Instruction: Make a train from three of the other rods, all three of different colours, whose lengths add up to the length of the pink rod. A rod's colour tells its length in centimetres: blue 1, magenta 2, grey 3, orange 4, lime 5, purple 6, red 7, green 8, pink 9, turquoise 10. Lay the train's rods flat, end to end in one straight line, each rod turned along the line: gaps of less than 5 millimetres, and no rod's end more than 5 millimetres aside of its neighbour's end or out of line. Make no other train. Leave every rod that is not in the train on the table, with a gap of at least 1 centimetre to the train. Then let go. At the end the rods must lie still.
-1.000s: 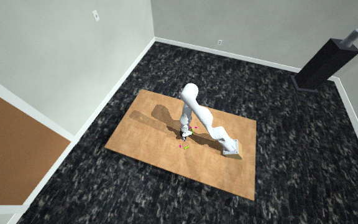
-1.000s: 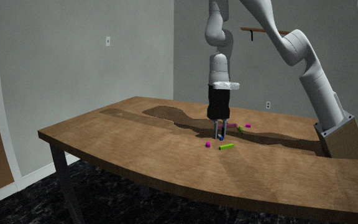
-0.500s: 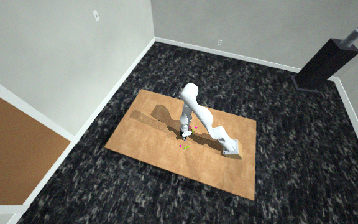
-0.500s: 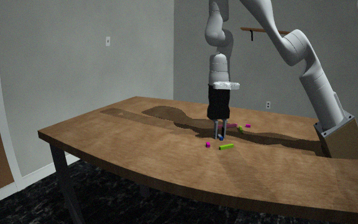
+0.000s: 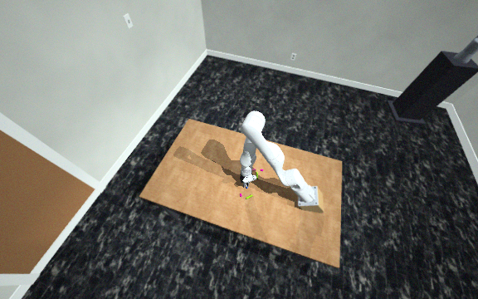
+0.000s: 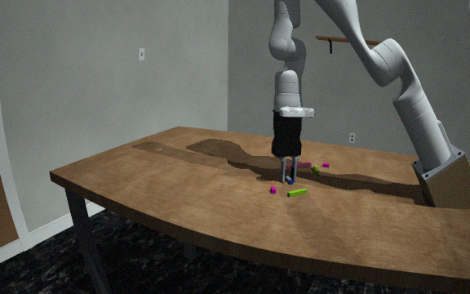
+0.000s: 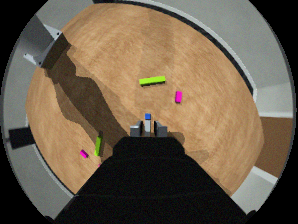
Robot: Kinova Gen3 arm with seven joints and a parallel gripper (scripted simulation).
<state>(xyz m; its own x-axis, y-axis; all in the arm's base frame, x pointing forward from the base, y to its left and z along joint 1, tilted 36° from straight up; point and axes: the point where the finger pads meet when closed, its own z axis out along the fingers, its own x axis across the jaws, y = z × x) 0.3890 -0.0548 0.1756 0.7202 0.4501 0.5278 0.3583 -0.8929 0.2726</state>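
Your end effector (image 5: 246, 186) (image 6: 289, 180) (image 7: 148, 126) is low over the tabletop (image 5: 206, 199) (image 6: 178, 196) (image 7: 210, 90), and its two fingers are spread part of the way, with room on both sides of a small grey rod (image 6: 287, 178) (image 7: 147, 126). You can count one grey rod and one blue rod (image 5: 246, 188) (image 6: 290, 181) (image 7: 148, 116). The blue one sits at the end of the grey one, in line with it, but you cannot tell if they touch. You have two lime rods: the first lime rod (image 5: 249, 197) (image 6: 297, 193) (image 7: 152, 80) lies near the blue one, turned across that line, and the second lime rod (image 5: 257, 175) (image 6: 316, 170) (image 7: 98, 145) lies on the far side, in the shade. You have two magenta rods too: one magenta rod (image 5: 241, 194) (image 6: 273, 189) (image 7: 178, 97) is near the first lime rod, and the other magenta rod (image 5: 261, 169) (image 6: 325, 165) (image 7: 84, 153) is past the second. One pink rod (image 6: 304, 165) lies at the back, partly behind a finger in the outside view. That makes seven rods you can see, all on the tabletop. Both lime rods are apart from the grey and blue pair. On the walls you can see two white plates, a switch plate (image 5: 128, 21) (image 6: 141, 54) and a socket plate (image 5: 293, 56) (image 6: 352, 138).
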